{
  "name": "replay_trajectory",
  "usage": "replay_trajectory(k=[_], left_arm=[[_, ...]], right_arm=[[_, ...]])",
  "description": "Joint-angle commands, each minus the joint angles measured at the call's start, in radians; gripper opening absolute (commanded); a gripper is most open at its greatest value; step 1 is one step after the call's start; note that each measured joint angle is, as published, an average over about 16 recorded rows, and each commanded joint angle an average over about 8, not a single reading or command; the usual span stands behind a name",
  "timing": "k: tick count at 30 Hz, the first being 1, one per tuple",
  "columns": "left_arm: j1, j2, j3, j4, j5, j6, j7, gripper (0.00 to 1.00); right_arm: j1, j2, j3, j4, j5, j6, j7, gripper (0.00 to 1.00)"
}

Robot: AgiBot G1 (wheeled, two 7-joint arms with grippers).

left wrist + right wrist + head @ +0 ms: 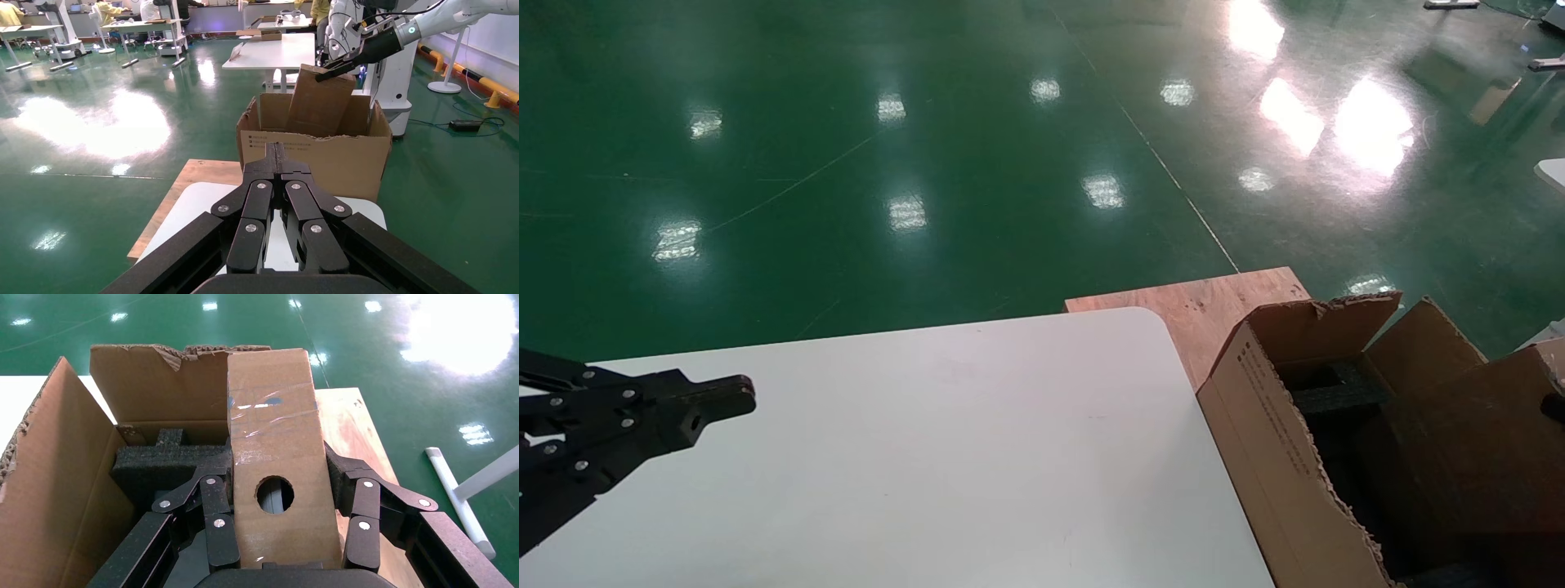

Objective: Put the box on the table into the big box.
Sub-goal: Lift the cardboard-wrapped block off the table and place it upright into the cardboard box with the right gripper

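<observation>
My right gripper [278,465] is shut on the box [275,471], a light-brown block with a round hole in its narrow side and clear tape across it. It holds the box tilted in the open top of the big box [55,478], above the dark foam [165,465]. The left wrist view shows the box [321,101] sticking up out of the big box [343,162]. In the head view the box [1459,441] is at the far right over the big box [1271,457]. My left gripper [740,396] is shut and empty above the table [928,457] at the left.
A flat plywood board [1214,306] lies under the big box beyond the table's rounded corner. Shiny green floor surrounds everything. The left wrist view shows other tables and robot stands far behind the big box.
</observation>
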Motion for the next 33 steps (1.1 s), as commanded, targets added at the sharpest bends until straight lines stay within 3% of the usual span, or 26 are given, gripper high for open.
replay_trajectory(k=[1, 17, 33], left_arm=[[0.0, 0.0, 0.0, 0.0, 0.0, 0.0, 0.0, 0.0], [0.0, 0.0, 0.001, 0.0, 0.0, 0.0, 0.0, 0.0], [0.0, 0.0, 0.001, 0.0, -0.001, -0.001, 0.001, 0.0]], right_arm=[[0.013, -0.005, -0.014, -0.012, 0.001, -0.002, -0.003, 0.0], [0.174, -0.06, -0.168, -0.098, 0.013, -0.023, -0.041, 0.0], [0.165, -0.061, -0.17, -0.139, 0.018, -0.017, -0.054, 0.0]])
